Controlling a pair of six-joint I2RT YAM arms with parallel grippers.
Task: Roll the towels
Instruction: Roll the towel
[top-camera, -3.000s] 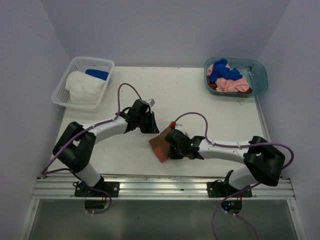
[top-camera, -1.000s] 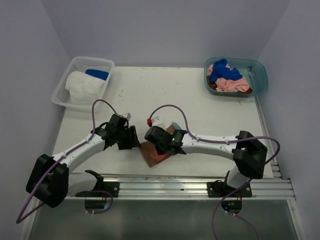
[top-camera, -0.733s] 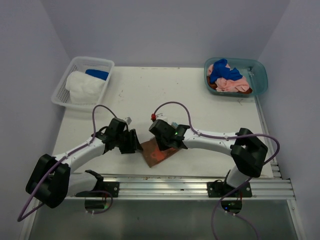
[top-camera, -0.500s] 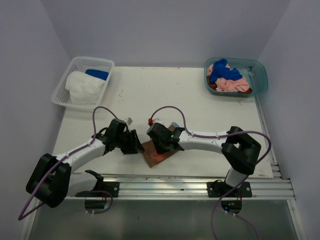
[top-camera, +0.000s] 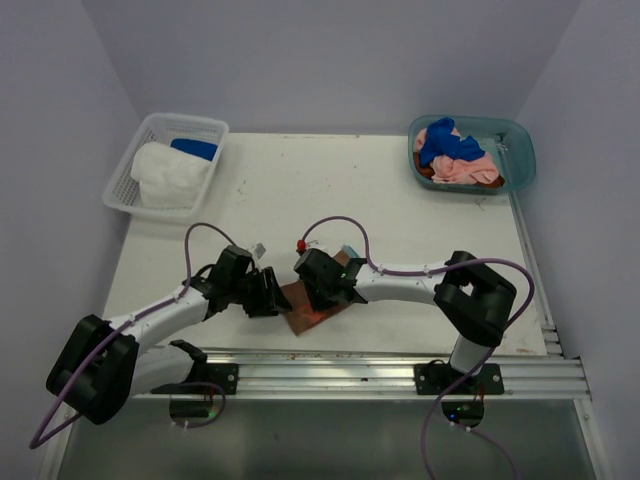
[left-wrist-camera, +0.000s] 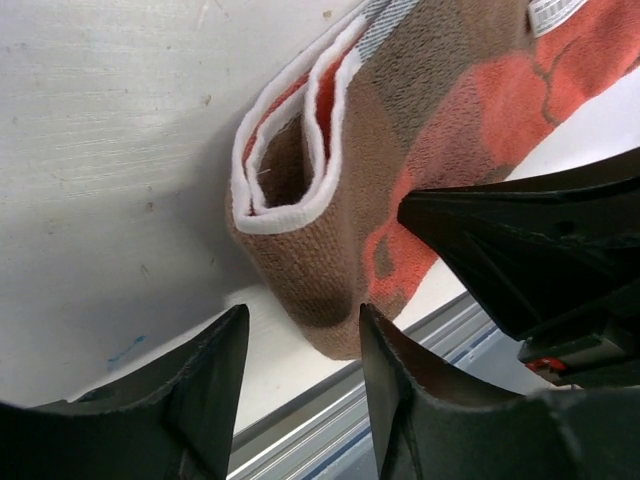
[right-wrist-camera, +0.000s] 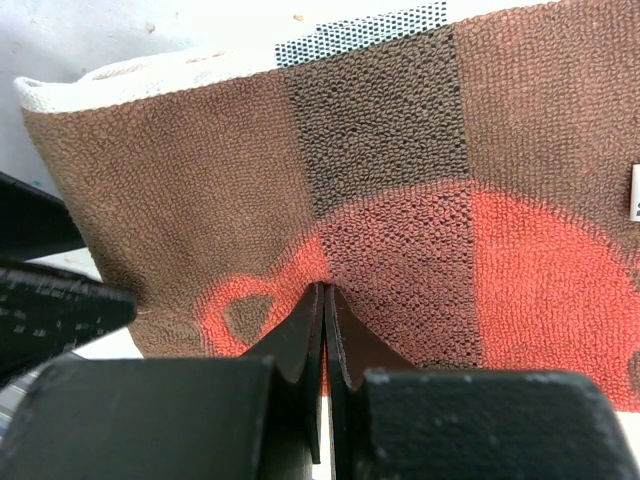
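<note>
Because the folded brown towel (top-camera: 312, 310) lies loose at the near edge of the desk (top-camera: 400, 210), its layers could spring apart or slide off if the left fingers (left-wrist-camera: 200, 400) close too shallow. They stand open, the towel's end just ahead of their gap; the right fingers (right-wrist-camera: 300, 340), shut, press its top.

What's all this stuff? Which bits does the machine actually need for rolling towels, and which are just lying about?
Belongs to the job:
brown towel near the front edge; pink towel and blue towel heaped in the teal tub; white towel and second blue towel in the white mesh basket.

Just lying about:
teal tub; white mesh basket.
</note>
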